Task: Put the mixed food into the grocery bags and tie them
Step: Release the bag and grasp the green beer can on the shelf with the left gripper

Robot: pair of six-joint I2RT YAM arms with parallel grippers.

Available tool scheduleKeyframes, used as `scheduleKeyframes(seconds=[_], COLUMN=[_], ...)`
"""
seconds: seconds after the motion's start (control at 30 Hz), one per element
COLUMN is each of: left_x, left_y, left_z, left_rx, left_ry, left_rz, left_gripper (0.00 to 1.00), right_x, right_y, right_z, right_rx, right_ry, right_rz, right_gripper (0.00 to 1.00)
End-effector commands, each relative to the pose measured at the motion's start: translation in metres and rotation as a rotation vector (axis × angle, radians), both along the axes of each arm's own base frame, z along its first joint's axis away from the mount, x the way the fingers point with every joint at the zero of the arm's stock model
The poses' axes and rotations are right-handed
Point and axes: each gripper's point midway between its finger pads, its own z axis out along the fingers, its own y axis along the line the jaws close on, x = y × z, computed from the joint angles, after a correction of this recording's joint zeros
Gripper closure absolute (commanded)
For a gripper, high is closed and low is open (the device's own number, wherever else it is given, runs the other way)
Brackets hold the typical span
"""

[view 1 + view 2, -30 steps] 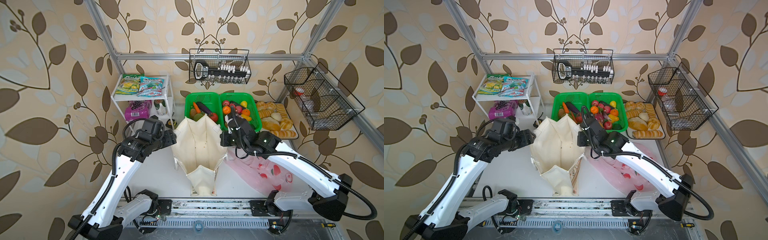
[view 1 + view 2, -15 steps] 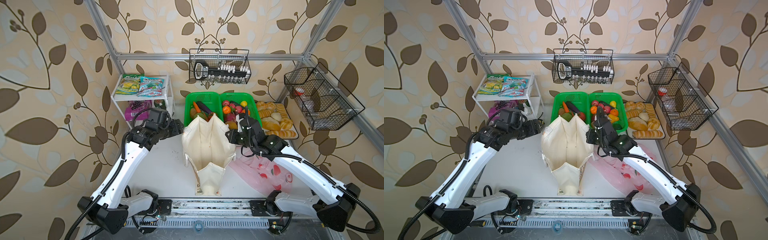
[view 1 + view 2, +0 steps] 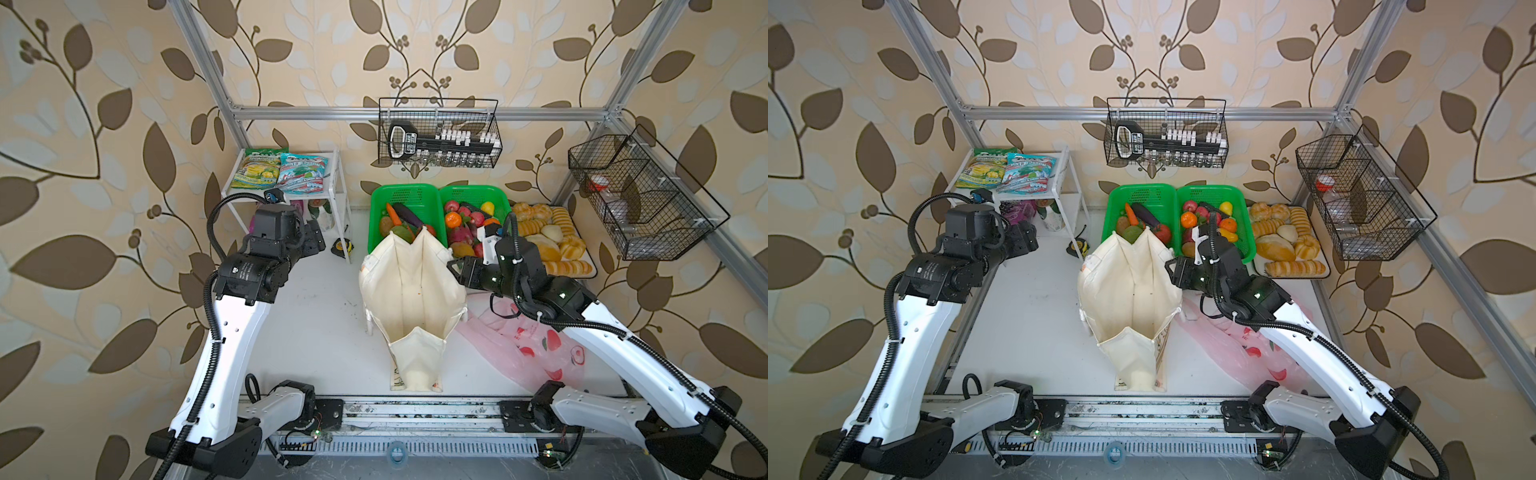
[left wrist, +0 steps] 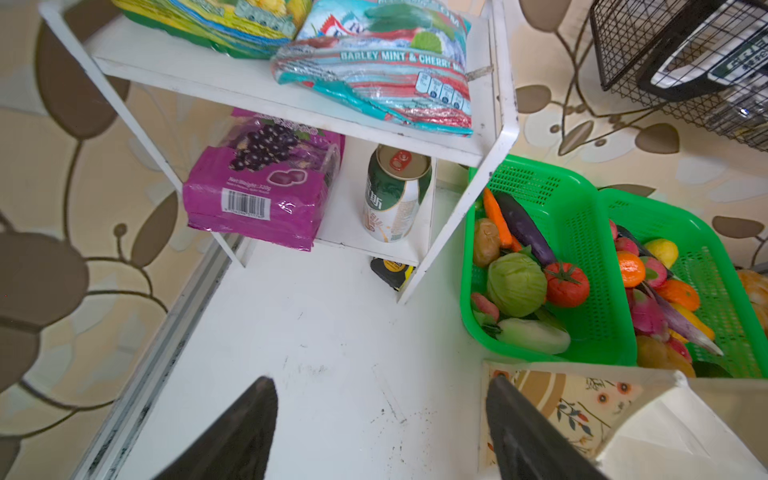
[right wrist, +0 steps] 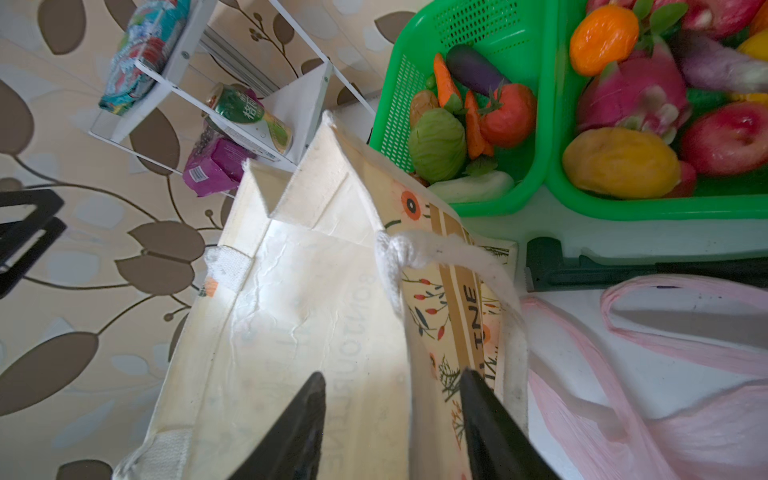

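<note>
Staged grocery corner in a robot rig, aluminium frame (image 3: 415, 113), wallpaper (image 3: 104, 124), produce baskets (image 3: 401, 194)

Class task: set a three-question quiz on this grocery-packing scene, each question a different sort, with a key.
1. True or false: the canvas tote stands with its mouth open.
2. Which has the tote's wall between its fingers, the left gripper or the right gripper?
3. The small can stands: A) on the white shelf's lower tier; B) inside the tote; C) in the left gripper.
Key: true; right; A.
</note>
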Motion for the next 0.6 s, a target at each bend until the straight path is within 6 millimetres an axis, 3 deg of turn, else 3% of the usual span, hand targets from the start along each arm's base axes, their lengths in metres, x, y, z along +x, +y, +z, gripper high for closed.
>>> scheduleKeyframes(seconds=[0.0, 0.07, 0.3, 0.57], left_x=[0.024, 0.049, 0.09, 0.112], left_y=[0.002, 0.003, 0.0, 0.003], left_z=[-0.001, -0.014, -0.054, -0.078], left_rx=[-0.118, -0.132, -0.039, 0.153], left_ry=[-0.057, -0.148, -0.277, -0.498], left_rz=[-0.097, -0.141, -0.234, -0.284], left_gripper=[0.2, 0.18, 0.18, 0.14], right_x=[-0.003, -0.008, -0.012, -0.007], right_y=[-0.017, -0.025, -0.054, -0.076], right_z=[-0.001, 0.005, 0.023, 0.018], right_rx=[0.0, 0.019, 0.025, 0.018], right_ry=[-0.008, -0.029, -0.109, -0.115], right_rz=[-0.049, -0.07, -0.155, -0.209], right_gripper=[0.46, 0.45, 0.43, 0.42])
